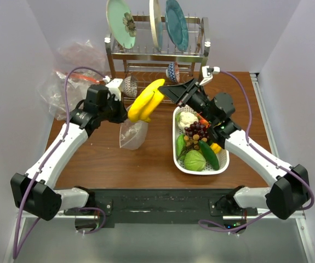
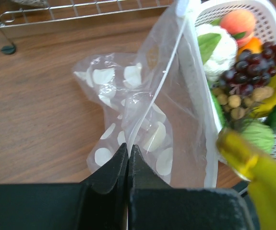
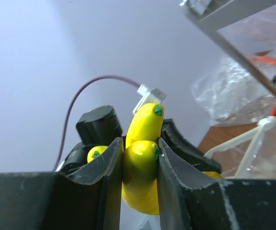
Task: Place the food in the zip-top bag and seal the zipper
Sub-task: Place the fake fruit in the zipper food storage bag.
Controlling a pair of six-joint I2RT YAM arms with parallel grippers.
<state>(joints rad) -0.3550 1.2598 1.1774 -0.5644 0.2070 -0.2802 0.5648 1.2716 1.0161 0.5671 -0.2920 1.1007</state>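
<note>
The clear zip-top bag (image 1: 133, 134) with white dots hangs open from my left gripper (image 1: 122, 109). In the left wrist view that gripper (image 2: 128, 149) is shut on the bag's zipper edge (image 2: 150, 103), and the dotted face (image 2: 128, 115) drapes onto the table. My right gripper (image 1: 168, 92) is shut on a bunch of yellow bananas (image 1: 147, 100) and holds it in the air above the bag's mouth. In the right wrist view the bananas (image 3: 142, 158) sit between the fingers (image 3: 110, 163). A banana tip (image 2: 246, 153) shows blurred in the left wrist view.
A white basket (image 1: 222, 164) at centre right holds cauliflower (image 1: 187, 118), dark grapes (image 1: 197, 130), a cucumber (image 1: 208, 154), a green cabbage (image 1: 195, 160) and a peach (image 2: 237, 21). A dish rack (image 1: 157, 52) with plates stands behind. A heap of plain plastic (image 1: 64, 82) lies at far left.
</note>
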